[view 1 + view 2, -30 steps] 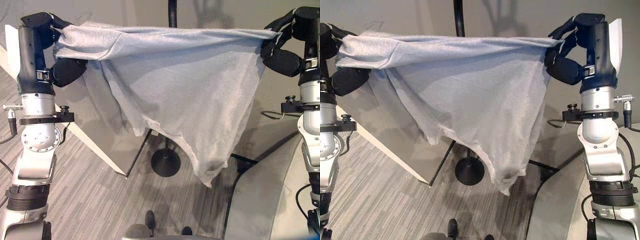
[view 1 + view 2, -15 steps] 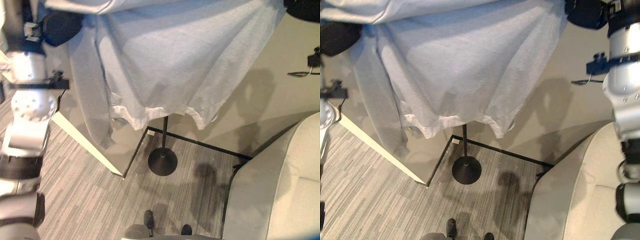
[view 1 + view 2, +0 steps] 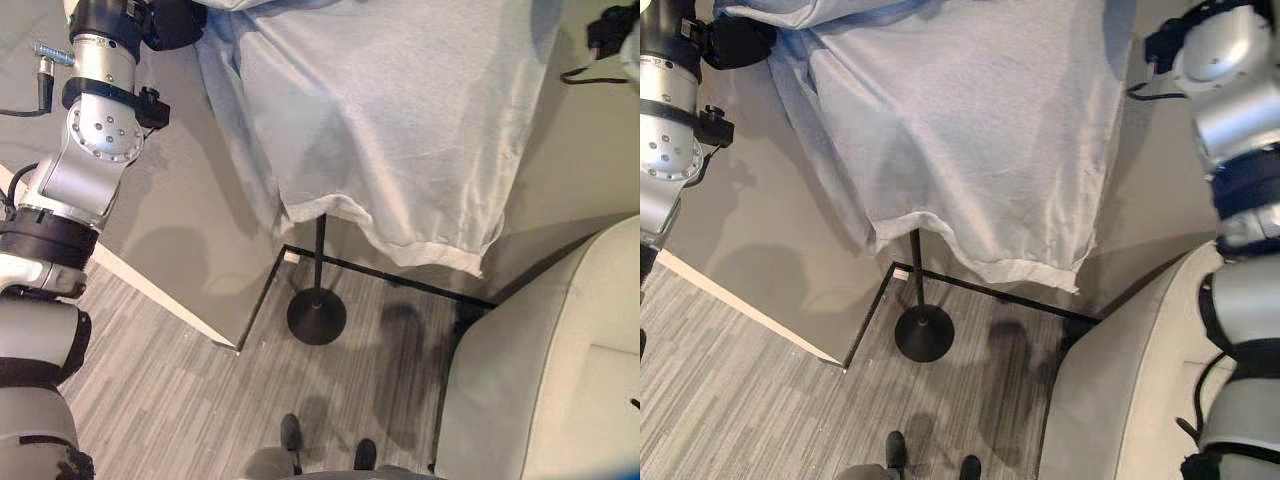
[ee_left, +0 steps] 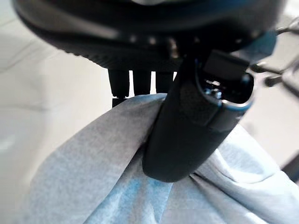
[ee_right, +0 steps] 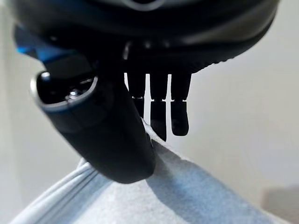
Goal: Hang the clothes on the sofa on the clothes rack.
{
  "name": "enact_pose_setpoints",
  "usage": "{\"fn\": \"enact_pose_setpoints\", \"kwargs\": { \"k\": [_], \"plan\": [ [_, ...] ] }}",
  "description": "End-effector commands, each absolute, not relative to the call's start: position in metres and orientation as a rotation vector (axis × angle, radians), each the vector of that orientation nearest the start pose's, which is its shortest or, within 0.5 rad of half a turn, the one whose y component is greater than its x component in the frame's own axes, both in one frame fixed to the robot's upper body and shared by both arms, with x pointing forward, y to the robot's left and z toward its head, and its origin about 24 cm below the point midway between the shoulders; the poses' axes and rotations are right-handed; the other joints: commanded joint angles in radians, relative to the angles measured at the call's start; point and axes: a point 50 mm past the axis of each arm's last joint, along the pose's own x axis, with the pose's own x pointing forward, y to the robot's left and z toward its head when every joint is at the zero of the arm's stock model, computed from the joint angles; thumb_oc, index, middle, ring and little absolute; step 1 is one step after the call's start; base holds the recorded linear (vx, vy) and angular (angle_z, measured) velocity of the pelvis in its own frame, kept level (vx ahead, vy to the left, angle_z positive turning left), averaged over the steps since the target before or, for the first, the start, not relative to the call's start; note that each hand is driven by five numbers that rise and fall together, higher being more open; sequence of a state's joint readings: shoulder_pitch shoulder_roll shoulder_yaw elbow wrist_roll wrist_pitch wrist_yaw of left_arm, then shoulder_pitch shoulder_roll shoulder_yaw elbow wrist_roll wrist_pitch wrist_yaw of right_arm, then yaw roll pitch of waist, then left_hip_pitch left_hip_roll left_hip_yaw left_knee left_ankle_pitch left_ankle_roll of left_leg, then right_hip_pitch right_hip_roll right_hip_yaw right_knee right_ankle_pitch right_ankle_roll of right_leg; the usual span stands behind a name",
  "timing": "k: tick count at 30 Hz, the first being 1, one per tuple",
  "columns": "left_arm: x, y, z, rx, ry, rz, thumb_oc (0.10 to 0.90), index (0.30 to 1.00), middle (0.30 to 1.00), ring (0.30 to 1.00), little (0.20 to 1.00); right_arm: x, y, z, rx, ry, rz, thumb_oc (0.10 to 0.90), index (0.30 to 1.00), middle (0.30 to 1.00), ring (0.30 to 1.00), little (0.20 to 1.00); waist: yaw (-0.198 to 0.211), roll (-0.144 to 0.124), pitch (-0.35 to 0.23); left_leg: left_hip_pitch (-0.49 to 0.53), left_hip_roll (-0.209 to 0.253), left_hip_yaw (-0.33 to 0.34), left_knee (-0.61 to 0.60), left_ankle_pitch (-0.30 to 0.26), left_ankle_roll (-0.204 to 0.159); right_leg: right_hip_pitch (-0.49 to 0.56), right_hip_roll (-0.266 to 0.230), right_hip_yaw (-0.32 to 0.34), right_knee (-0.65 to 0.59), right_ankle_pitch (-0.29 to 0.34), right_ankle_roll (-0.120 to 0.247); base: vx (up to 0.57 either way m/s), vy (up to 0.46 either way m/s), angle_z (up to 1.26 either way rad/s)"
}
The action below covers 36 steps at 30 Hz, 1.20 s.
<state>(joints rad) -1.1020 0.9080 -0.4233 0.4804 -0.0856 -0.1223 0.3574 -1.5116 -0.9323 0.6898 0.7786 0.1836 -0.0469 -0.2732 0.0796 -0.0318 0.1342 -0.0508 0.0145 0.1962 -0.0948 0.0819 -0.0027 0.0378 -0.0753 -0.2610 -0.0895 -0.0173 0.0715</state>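
A pale grey garment [image 3: 400, 130] is held up high in front of the wall, spread between both raised arms, its hem hanging in front of the rack's pole [image 3: 320, 255]. The left hand [image 4: 187, 126] is clamped on one upper edge, cloth pinched between thumb and fingers [image 4: 133, 84]. The right hand [image 5: 117, 140] is pinched on the other edge (thumb pressed over the fabric). The rack's round base [image 3: 316, 316] is seen on the floor, just beside the sofa [image 3: 560, 380].
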Motion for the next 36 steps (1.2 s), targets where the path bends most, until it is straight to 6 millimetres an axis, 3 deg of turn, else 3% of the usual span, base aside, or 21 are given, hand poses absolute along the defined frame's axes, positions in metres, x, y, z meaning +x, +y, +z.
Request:
{"fn": "enact_pose_setpoints", "kwargs": {
  "k": [1,10,11,21,24,26,27,28,29,36],
  "plan": [
    [0.332,0.247,0.386,0.736,-0.932,0.492,0.400,0.300,0.300,0.300,0.300,0.336,-0.245,0.450,-0.787,-0.842,-0.525,0.400,0.300,0.300,0.300,0.300,0.042,-0.071,-0.085,0.014,0.021,0.009,0.008,-0.105,-0.071,0.059,-0.114,-0.086,0.002,0.052,0.135,0.02,-0.005,0.05],
    [0.338,0.259,0.346,0.695,-0.832,0.497,0.400,0.300,0.300,0.300,0.300,0.350,-0.237,0.420,-0.765,-0.793,-0.476,0.400,0.300,0.300,0.300,0.300,0.056,-0.075,-0.047,-0.011,0.014,-0.005,0.008,-0.101,-0.065,0.045,-0.117,-0.094,0.002,0.059,0.130,0.00,0.000,-0.02],
    [0.336,0.268,0.325,0.661,-0.780,0.493,0.400,0.300,0.300,0.300,0.300,0.356,-0.229,0.393,-0.742,-0.776,-0.407,0.400,0.300,0.300,0.300,0.300,0.059,-0.072,-0.040,-0.017,0.009,-0.008,0.008,-0.100,-0.057,0.039,-0.120,-0.089,0.002,0.064,0.126,0.02,0.004,-0.17],
    [0.325,0.278,0.272,0.609,-0.673,0.446,0.400,0.300,0.300,0.300,0.300,0.359,-0.231,0.321,-0.711,-0.668,-0.300,0.400,0.300,0.300,0.300,0.300,0.060,-0.057,-0.043,0.020,0.001,-0.007,0.008,-0.118,-0.046,0.070,-0.132,-0.095,0.002,0.055,0.121,0.03,0.008,-0.07],
    [0.316,0.281,0.236,0.555,-0.588,0.415,0.400,0.300,0.300,0.300,0.300,0.353,-0.238,0.278,-0.651,-0.591,-0.259,0.400,0.300,0.300,0.300,0.300,0.060,-0.051,-0.048,0.039,-0.001,-0.010,0.008,-0.126,-0.041,0.089,-0.135,-0.096,0.002,0.045,0.117,0.01,-0.009,-0.04],
    [0.314,0.281,0.228,0.544,-0.566,0.401,0.400,0.300,0.300,0.300,0.300,0.351,-0.239,0.268,-0.648,-0.572,-0.238,0.400,0.300,0.300,0.300,0.300,0.061,-0.049,-0.050,0.046,-0.001,-0.010,0.008,-0.129,-0.041,0.093,-0.135,-0.098,0.002,0.041,0.115,0.00,-0.006,-0.03],
    [0.313,0.282,0.225,0.536,-0.559,0.397,0.400,0.300,0.300,0.300,0.300,0.350,-0.239,0.265,-0.642,-0.567,-0.229,0.471,0.406,0.406,0.406,0.406,0.060,-0.048,-0.051,0.048,0.000,-0.010,0.008,-0.129,-0.040,0.095,-0.136,-0.098,0.002,0.038,0.115,0.00,0.000,0.00],
    [0.312,0.282,0.224,0.536,-0.557,0.396,0.469,0.404,0.404,0.404,0.404,0.349,-0.239,0.264,-0.642,-0.565,-0.229,0.728,0.792,0.792,0.792,0.792,0.060,-0.048,-0.052,0.049,0.000,-0.011,0.008,-0.129,-0.041,0.097,-0.135,-0.098,0.002,0.038,0.115,0.00,0.000,0.00],
    [0.311,0.282,0.217,0.524,-0.537,0.381,0.800,0.900,0.900,0.900,0.900,0.347,-0.239,0.259,-0.615,-0.562,-0.209,0.800,0.900,0.900,0.900,0.900,0.059,-0.047,-0.054,0.054,0.001,-0.009,0.008,-0.130,-0.041,0.100,-0.135,-0.099,0.002,0.036,0.114,0.00,0.000,0.00],
    [0.305,0.287,0.204,0.508,-0.488,0.357,0.800,0.900,0.900,0.900,0.900,0.334,-0.243,0.259,-0.520,-0.609,-0.192,0.800,0.900,0.900,0.900,0.900,0.055,-0.048,-0.067,0.069,0.008,-0.009,0.008,-0.129,-0.044,0.116,-0.129,-0.102,0.002,0.026,0.110,-0.02,-0.018,0.01]
  ]
}}
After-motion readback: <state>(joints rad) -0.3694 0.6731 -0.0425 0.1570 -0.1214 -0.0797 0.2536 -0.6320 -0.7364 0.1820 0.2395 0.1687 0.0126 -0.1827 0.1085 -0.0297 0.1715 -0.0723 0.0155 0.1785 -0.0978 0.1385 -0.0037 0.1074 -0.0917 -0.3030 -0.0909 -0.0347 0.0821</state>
